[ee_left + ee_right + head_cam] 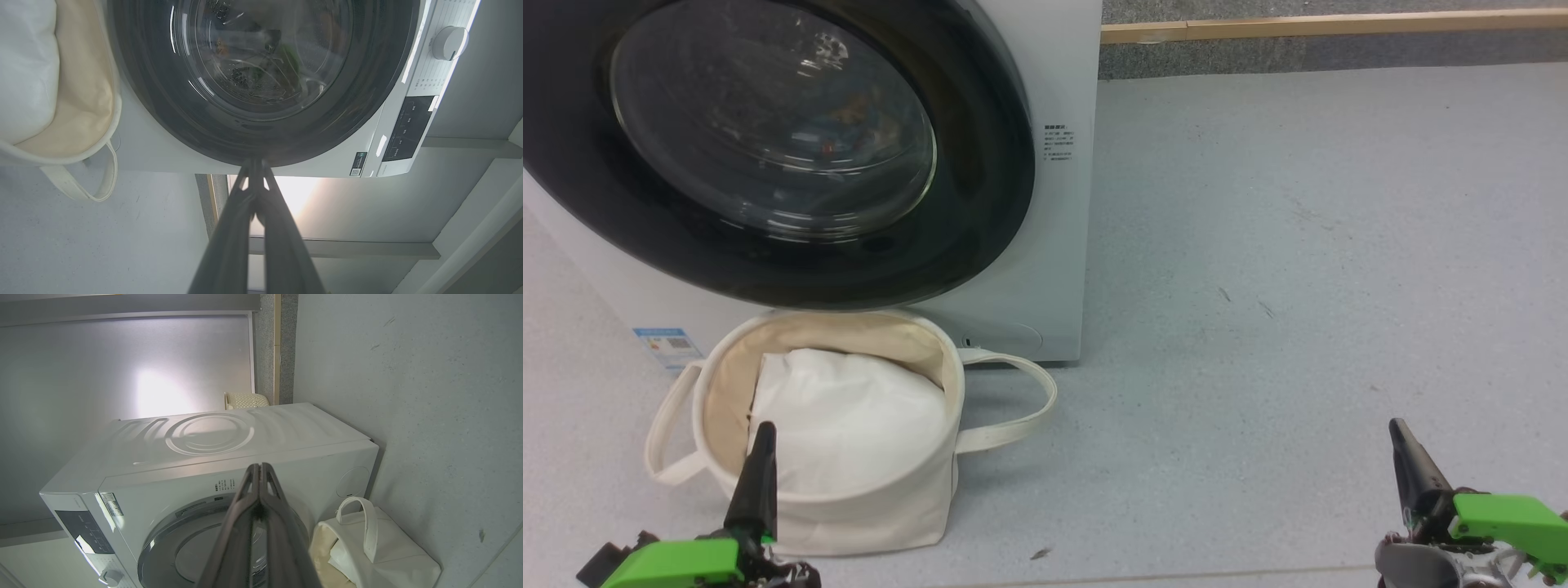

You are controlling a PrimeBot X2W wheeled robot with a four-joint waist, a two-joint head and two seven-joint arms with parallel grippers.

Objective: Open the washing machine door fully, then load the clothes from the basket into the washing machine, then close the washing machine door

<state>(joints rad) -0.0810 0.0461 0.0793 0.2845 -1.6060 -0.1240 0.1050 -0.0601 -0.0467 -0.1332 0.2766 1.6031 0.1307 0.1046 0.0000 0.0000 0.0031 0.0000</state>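
Note:
The washing machine (1062, 245) stands at upper left with its washing machine door (980, 163) slightly ajar, black rim around a clear glass bowl. Before it on the floor sits the cream basket (874, 514), holding a plain white bundle (849, 425). The clothes are hidden. My left gripper (762, 429) is shut and empty, its tip in front of the basket's near rim. My right gripper (1396, 426) is shut and empty, low at the right, far from the machine. The left wrist view faces the door (367, 81) past the shut fingertips (255, 163).
Grey floor (1298, 286) stretches to the right of the machine. A wooden strip (1339, 26) runs along the far wall. A blue sticker (666, 343) marks the machine's lower left. The knob (449, 43) and dark control panel (408, 126) sit beyond the door.

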